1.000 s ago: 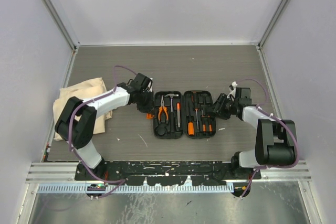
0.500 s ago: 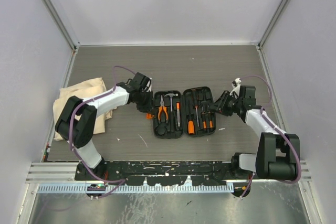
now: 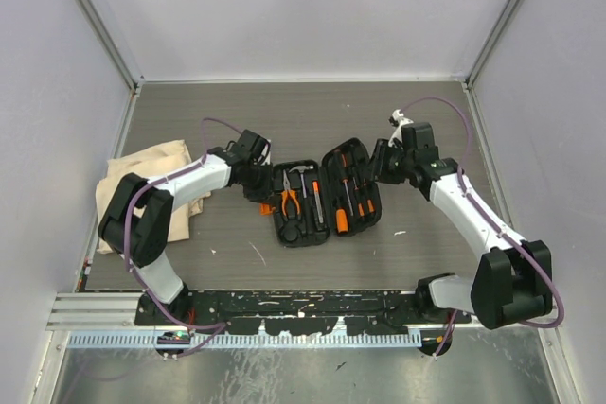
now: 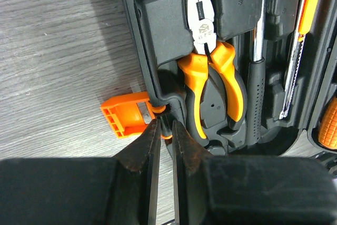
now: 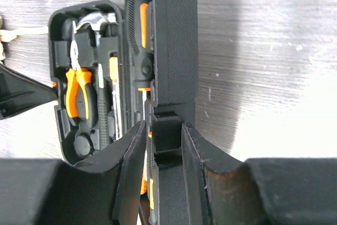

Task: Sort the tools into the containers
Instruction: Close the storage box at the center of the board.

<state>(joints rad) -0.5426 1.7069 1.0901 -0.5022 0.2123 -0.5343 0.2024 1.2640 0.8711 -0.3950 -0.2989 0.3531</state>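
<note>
The sorting looks nearly finished. In the middle of the top view the case (image 4: 158, 25) lies open on the desk (image 3: 331, 111), and nearly every slot that shows is filled. The pliers (image 4: 204, 30), the hammer (image 5: 93, 22) and a utility knife (image 4: 297, 51) sit in the flat left half. The screwdrivers (image 5: 138, 25) are seated in the lid half (image 5: 176, 35), which is tipped up on its hinge side, only partway, its inside still facing up. No hand tool can be seen loose on the desk.

The left tool (image 4: 164, 125) is at the case's left edge. Its fingers are drawn almost together, pinching the thin rim of the case right beside the orange latch (image 4: 124, 119), which hangs open outward. This looks like a hold to keep the flat half from sliding. The right tool (image 5: 163, 127) is about half open, its two fingers on either side of the block on the lid half's free edge, and it appears to be carrying the lid.

What seems left is to fold the lid down onto the flat half and snap the latch. The beige bag (image 3: 142, 172) lies apart at the left of the top view, with nothing visible on it; whether the case belongs in it cannot be told
</note>
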